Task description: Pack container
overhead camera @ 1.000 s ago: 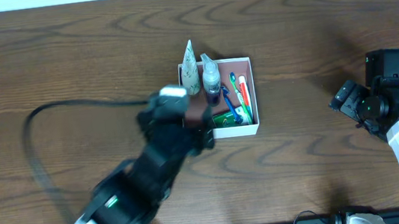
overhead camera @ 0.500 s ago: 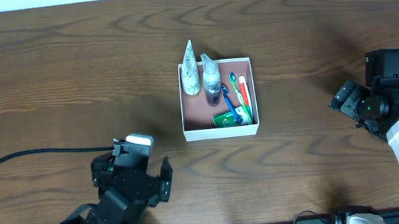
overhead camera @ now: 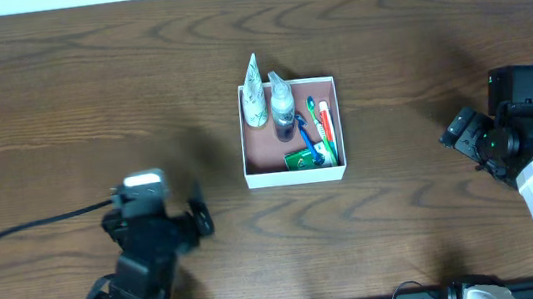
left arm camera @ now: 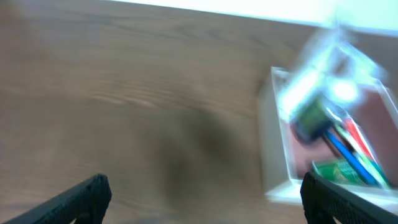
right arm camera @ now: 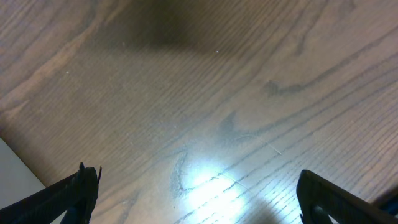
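The container (overhead camera: 295, 176), a shallow white-walled box with a pinkish-brown inside, sits at the table's middle. It holds a white tube (overhead camera: 255, 92), a small clear bottle (overhead camera: 282, 102), toothbrushes (overhead camera: 321, 128) and a green packet (overhead camera: 303, 158). My left gripper (overhead camera: 200, 212) is open and empty, high at the front left, well apart from the container. In the blurred left wrist view the container's wall (left arm camera: 273, 155) shows at the right beyond my open gripper (left arm camera: 205, 199). My right gripper (overhead camera: 459, 140) is open and empty at the far right, over bare wood (right arm camera: 205, 196).
A black cable (overhead camera: 15, 238) trails from the left arm across the front left of the dark wooden table (overhead camera: 89, 89). The tube and bottle stick up above the container's back left wall.
My left arm has pulled back from the container's front left corner to the front left of the table, empty. The right arm has not moved.
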